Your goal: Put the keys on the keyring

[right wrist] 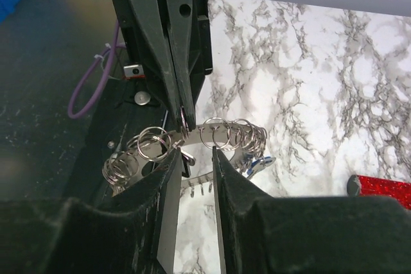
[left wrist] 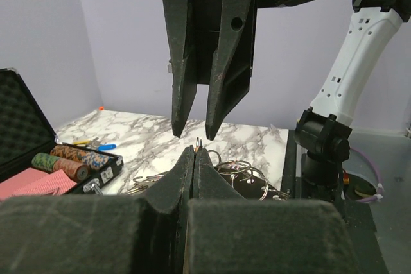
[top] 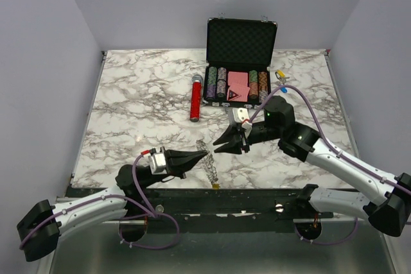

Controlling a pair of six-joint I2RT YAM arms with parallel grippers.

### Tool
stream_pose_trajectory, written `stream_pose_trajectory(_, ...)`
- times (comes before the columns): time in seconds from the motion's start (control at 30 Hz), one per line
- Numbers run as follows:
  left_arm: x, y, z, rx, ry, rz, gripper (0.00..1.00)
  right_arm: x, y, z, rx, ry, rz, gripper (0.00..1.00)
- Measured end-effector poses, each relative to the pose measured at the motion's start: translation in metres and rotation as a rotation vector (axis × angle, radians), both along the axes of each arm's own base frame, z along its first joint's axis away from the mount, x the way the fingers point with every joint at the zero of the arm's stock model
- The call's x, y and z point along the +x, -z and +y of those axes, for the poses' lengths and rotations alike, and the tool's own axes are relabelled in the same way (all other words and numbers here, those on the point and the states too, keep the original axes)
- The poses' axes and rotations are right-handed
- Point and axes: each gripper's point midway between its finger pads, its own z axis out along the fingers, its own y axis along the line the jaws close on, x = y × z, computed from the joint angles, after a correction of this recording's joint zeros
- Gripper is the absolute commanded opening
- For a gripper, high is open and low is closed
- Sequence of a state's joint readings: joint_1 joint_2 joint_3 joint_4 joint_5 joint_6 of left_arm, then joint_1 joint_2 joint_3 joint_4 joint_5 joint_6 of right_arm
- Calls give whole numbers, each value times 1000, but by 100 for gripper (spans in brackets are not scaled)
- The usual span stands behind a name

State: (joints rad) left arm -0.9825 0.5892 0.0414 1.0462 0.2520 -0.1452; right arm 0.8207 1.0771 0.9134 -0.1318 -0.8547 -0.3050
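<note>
The keyring (top: 209,166) lies near the table's front edge; it is a metal band with many small split rings and a blue tag (right wrist: 260,165). My left gripper (top: 204,154) is shut on one small split ring of it, seen pinched at the tips in the left wrist view (left wrist: 194,152) and in the right wrist view (right wrist: 182,117). My right gripper (top: 219,145) is open and empty, its tips just above the keyring (right wrist: 234,134) and facing the left gripper's tips. Loose keys with yellow and blue tags (top: 281,81) lie right of the case.
An open black case of poker chips (top: 241,62) stands at the back middle. A red cylinder (top: 195,101) lies left of it. The keyring sits close to the table's front edge, by the arm bases.
</note>
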Motion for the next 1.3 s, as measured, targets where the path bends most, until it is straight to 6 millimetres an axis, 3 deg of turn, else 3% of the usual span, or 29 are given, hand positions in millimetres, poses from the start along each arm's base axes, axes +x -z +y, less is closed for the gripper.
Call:
stream_pose_trajectory(0.7, 0, 5, -7, 15, 22, 0, 0, -12, 8, 4, 15, -54, 99, 20)
stream_pose_trajectory(1.3, -1, 5, -8, 13, 31, 3, 0, -10, 4, 8, 37, -49, 117, 17)
